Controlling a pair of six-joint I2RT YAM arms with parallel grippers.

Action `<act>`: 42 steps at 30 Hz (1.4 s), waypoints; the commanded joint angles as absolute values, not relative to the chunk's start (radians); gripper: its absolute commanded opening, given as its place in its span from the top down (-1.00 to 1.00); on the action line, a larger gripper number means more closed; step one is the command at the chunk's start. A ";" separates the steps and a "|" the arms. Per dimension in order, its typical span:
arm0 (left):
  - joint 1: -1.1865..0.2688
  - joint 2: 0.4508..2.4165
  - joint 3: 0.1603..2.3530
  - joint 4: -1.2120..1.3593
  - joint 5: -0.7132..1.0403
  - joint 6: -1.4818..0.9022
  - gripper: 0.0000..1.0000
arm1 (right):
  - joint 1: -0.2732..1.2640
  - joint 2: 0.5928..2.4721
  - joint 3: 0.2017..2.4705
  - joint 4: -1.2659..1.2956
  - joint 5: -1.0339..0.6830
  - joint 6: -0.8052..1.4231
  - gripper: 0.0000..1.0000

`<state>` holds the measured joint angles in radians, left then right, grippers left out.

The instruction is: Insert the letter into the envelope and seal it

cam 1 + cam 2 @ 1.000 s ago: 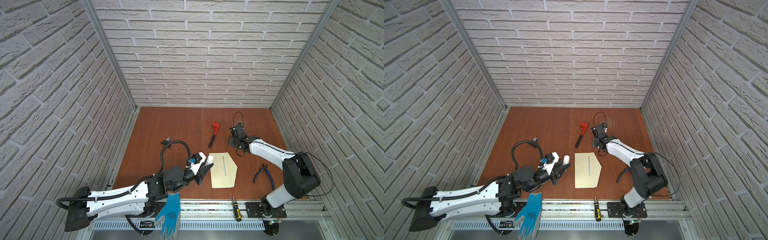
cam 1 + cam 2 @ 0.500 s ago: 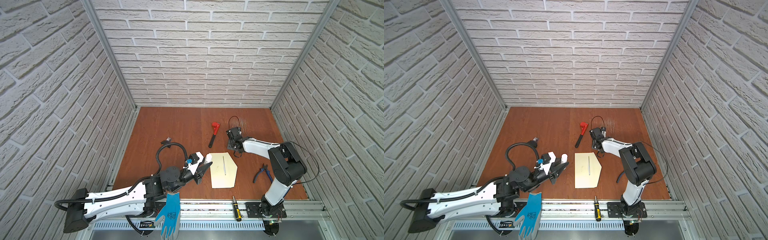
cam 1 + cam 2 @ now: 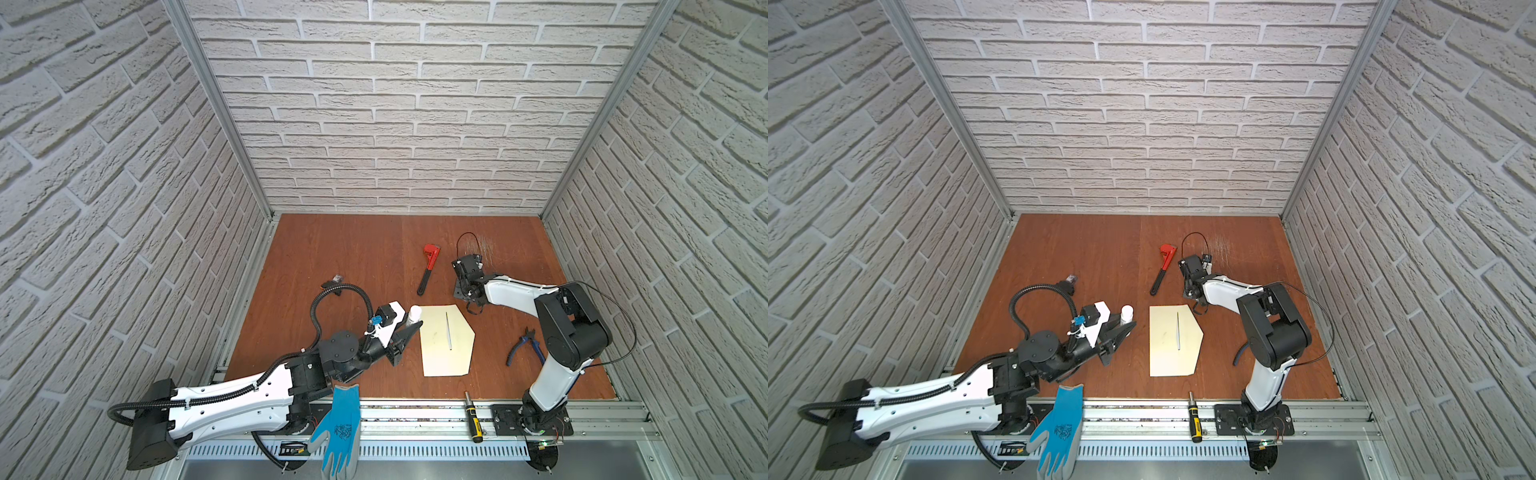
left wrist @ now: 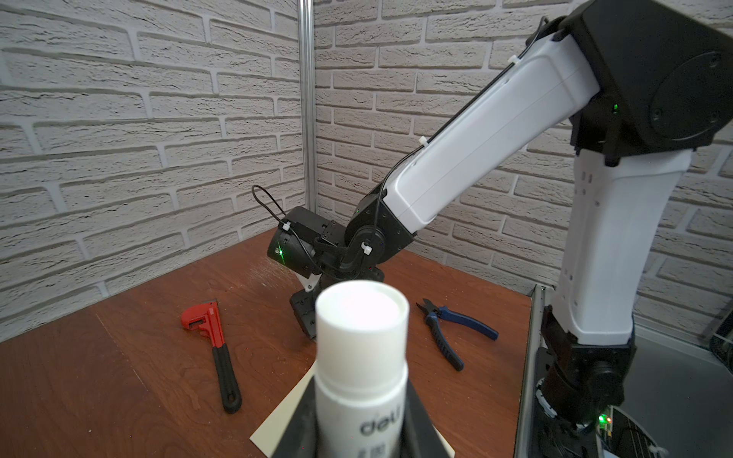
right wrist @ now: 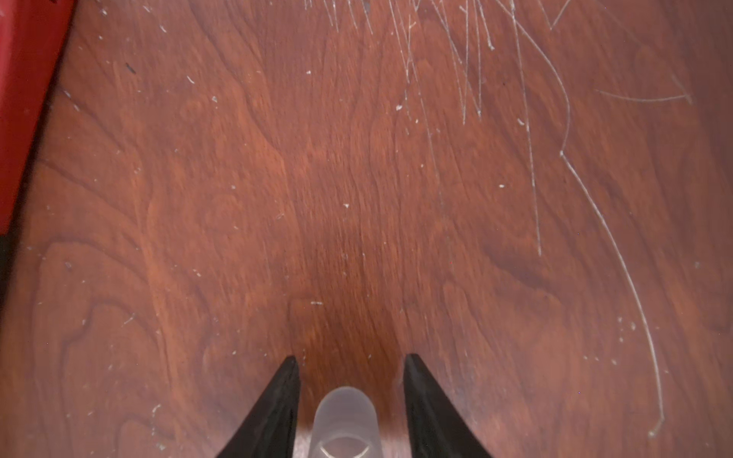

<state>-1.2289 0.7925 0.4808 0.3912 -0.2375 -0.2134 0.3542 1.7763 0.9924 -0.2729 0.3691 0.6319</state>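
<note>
Envelope: pale cream, lying flat on the brown bench near its front edge, long side running front to back, right side tapering to a blunt point; a thin pale line marks its middle.

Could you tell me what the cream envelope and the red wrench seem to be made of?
Pale cream pointed-flap envelope: paper, matte, lying thin and flat. Red wrench with black handle: probably painted metal or plastic, smooth; its handle looks rubbery.
</note>
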 commanded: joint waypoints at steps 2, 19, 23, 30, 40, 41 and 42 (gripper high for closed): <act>-1.222 0.771 0.474 0.463 -0.231 -0.224 1.00 | 0.353 1.681 1.051 -0.328 0.356 0.609 0.00; -1.065 0.729 0.495 0.544 -0.277 -0.477 1.00 | 0.756 0.981 0.774 -0.039 0.144 0.270 -0.07; -1.037 0.732 0.488 0.583 -0.256 -0.571 1.00 | 0.916 0.861 0.566 0.215 0.189 0.177 -0.07; -1.029 0.792 0.478 0.649 -0.193 -0.681 1.00 | 1.184 0.897 0.495 0.424 0.398 -0.007 -0.14; -1.029 0.803 0.412 0.746 -0.150 -0.726 1.00 | 1.266 1.022 0.494 0.670 0.536 -0.052 -0.20; -1.029 0.805 0.409 0.753 -0.143 -0.726 1.00 | 1.268 1.034 0.500 0.675 0.533 -0.051 -0.19; -1.029 0.808 0.407 0.761 -0.137 -0.726 1.00 | 1.268 1.045 0.508 0.679 0.532 -0.052 -0.17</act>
<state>-1.0340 0.8070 0.4179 0.6373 -0.1661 -0.7116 1.2583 1.0271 0.4828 0.5724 0.4908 -0.0349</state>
